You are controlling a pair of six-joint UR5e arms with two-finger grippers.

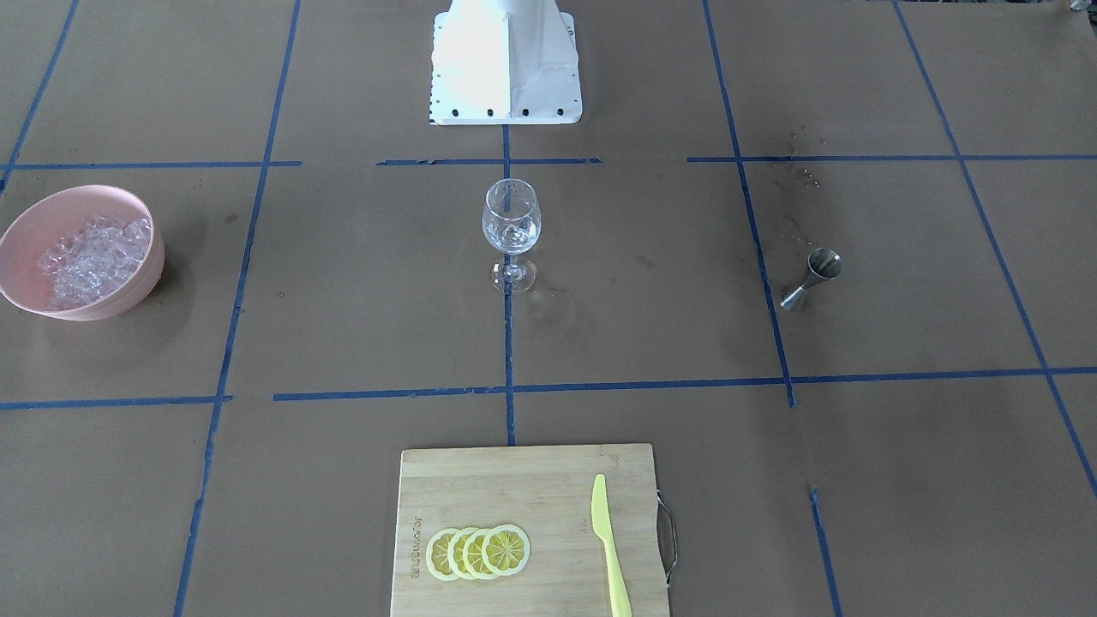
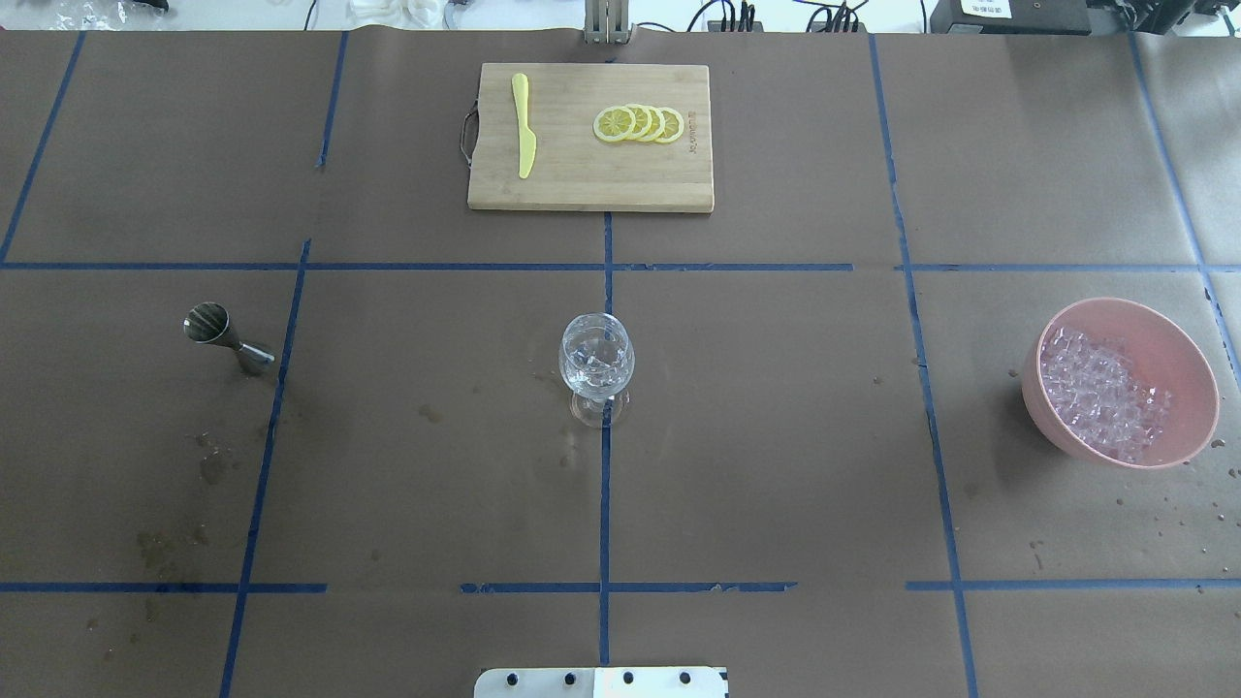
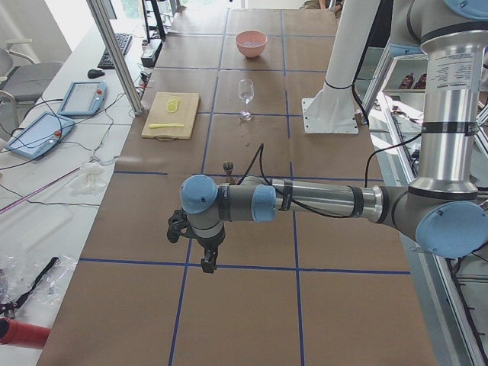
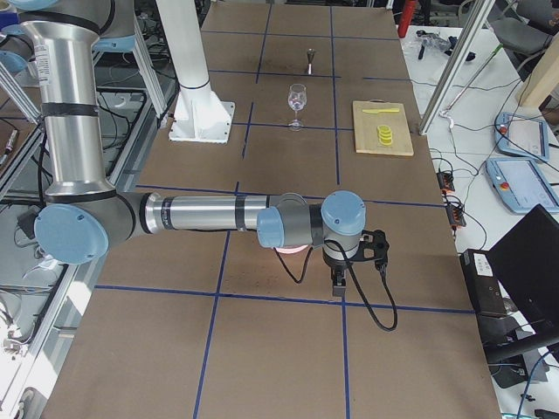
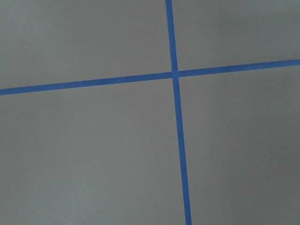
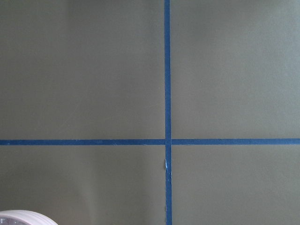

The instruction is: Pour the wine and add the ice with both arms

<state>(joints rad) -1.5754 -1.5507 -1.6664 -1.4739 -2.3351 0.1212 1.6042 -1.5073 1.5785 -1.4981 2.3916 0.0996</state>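
Brown-papered table (image 2: pixel 776 436); left gripper (image 3: pixel 207 264), right gripper (image 4: pixel 337 286): spread or pressed, cannot tell; wine glass (image 2: pixel 596 361), well beyond both, may topple if clipped.

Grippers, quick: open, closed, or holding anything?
Left gripper: cannot be told, seen only from afar.
Right gripper: cannot be told either.

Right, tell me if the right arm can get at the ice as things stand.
Probably yes. The right arm stretches out beside the pink bowl on its own side of the table. The ice lies uncovered in the bowl, and nothing else appears to stand in the way.
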